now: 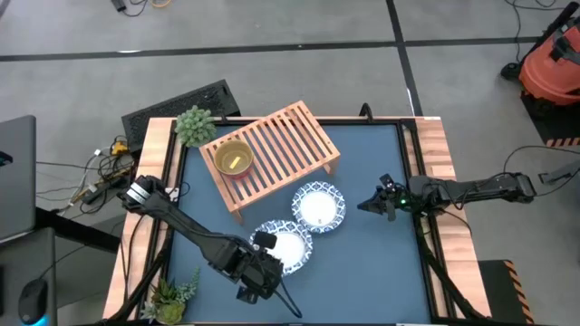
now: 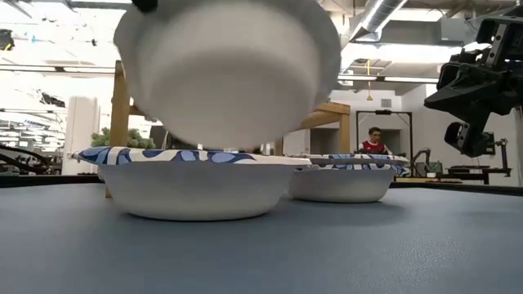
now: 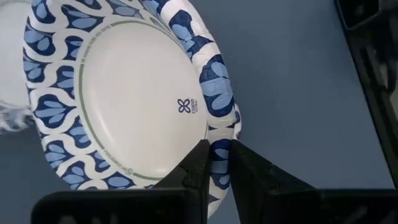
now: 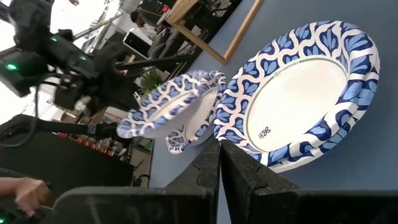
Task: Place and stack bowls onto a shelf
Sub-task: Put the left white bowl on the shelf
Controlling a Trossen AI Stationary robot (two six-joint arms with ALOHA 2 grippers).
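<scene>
Near the table's front, the left gripper (image 3: 216,163) is pinching a patterned white bowl's (image 3: 124,93) rim, lifting it above two more white bowls.

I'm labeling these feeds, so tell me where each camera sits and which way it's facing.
High: above the table, straight down on the shelf; both arms show.
Low: at tabletop height, level across; near bowl under the held bowl; one arm at right.
Left wrist: on the left arm, facing the held bowl; left tool pinches its rim.
Right wrist: on the right arm, facing a third bowl; right tool shows, shut.
Shared: low and right wrist both show the held bowl above the near bowl.
</scene>
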